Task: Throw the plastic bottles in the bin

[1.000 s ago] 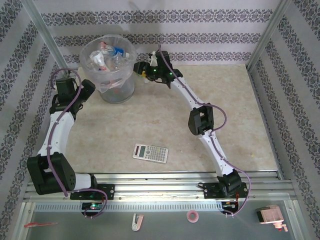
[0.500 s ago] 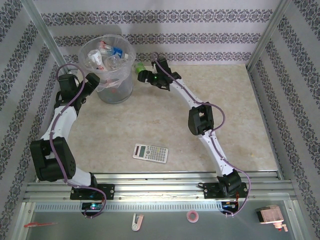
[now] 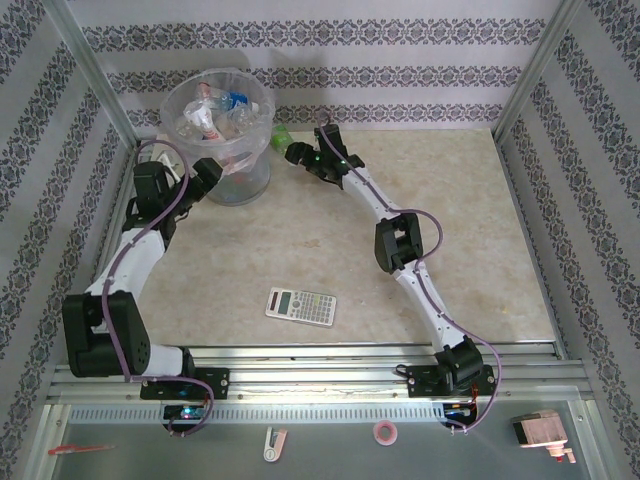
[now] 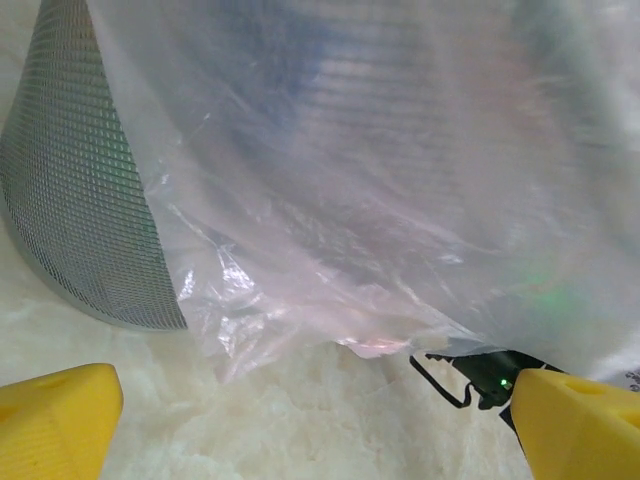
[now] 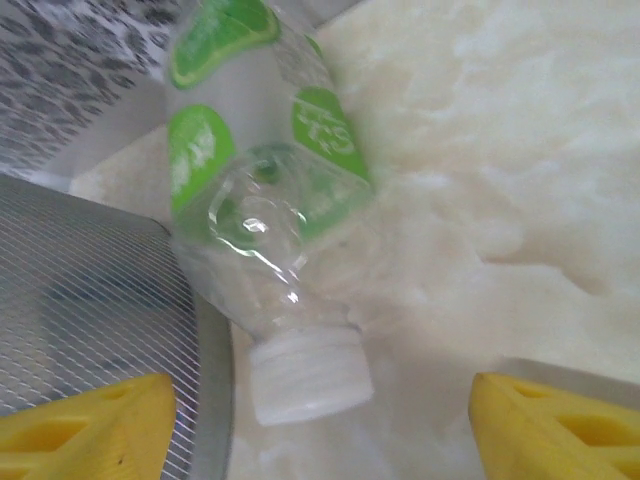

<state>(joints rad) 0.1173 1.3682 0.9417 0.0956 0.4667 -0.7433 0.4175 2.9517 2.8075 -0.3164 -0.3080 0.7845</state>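
A clear plastic bottle [image 5: 265,210] with a green label and a white cap [image 5: 308,375] lies on the table right against the bin's mesh wall [image 5: 90,300]. From above this bottle [image 3: 281,136] sits just right of the bin [image 3: 245,180]. My right gripper [image 5: 320,435] is open, its yellow fingers [image 5: 85,425] wide on either side of the cap without touching it. Several bottles [image 3: 210,110] lie inside the bag-lined bin. My left gripper [image 4: 320,430] is open and empty, high beside the bin by the hanging bag [image 4: 350,180].
A grey calculator [image 3: 301,305] lies at the near middle of the table. The back wall stands close behind the bin and the green-labelled bottle. Part of the right arm [image 4: 480,370] shows past the bag's edge in the left wrist view.
The left arm has swung right, bringing its gripper over to the bin's side. The right gripper has come down from beside the bin's rim toward the table, just right of the green-labelled bottle.
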